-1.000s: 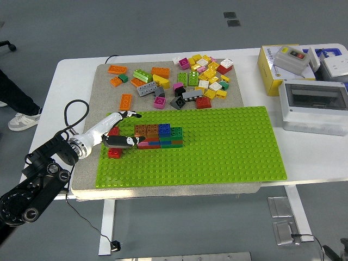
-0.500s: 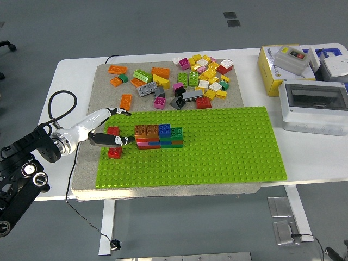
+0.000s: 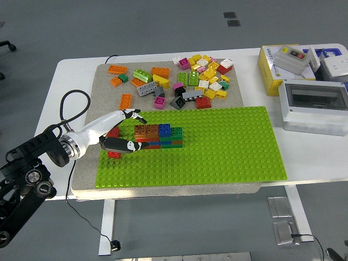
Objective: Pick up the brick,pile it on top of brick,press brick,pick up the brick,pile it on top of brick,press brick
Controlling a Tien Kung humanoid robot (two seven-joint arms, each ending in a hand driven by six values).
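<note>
White left hand fingers spread, empty, beside stacked bricks on green baseplate

On the white worktop a grey mat carries a green baseplate. The left hand reaches in from the left, fingers spread, its fingertips at the left end of a stacked brick block. A red brick lies under the hand. Loose bricks are scattered behind, and a grey box stands to the right.
</note>
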